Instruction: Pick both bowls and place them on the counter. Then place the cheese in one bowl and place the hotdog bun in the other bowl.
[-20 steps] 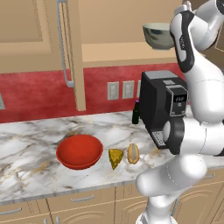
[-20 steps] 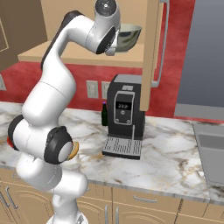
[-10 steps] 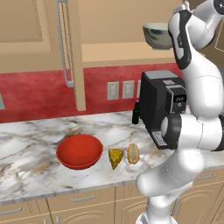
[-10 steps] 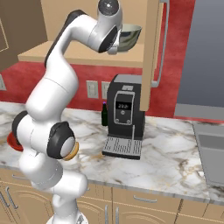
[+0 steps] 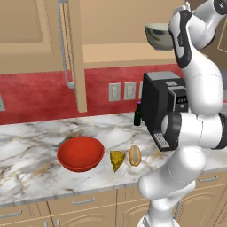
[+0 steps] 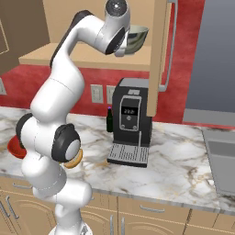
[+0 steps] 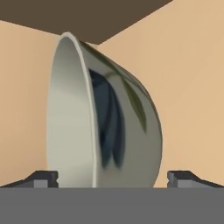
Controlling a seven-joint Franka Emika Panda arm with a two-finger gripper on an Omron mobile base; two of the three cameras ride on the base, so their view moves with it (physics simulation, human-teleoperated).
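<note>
Claw [image 7: 112, 177] spread wide, fingertips [image 7: 41, 178] either side of grey-green bowl [image 7: 105, 118] up on wooden shelf [image 6: 69, 58]; bowl glossy, pale cream inside, dark leaf pattern outside. Red bowl [image 5: 80, 153], cheese [image 5: 117, 160], bun [image 5: 135, 155] on marble table [image 5: 26, 150]

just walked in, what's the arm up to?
The arm is reaching up to the grey-green bowl on the tan wooden shelf. The gripper is open, fingers either side of the rim, not gripping yet. The red bowl is already on the counter, with the cheese and hotdog bun beside it.
</note>
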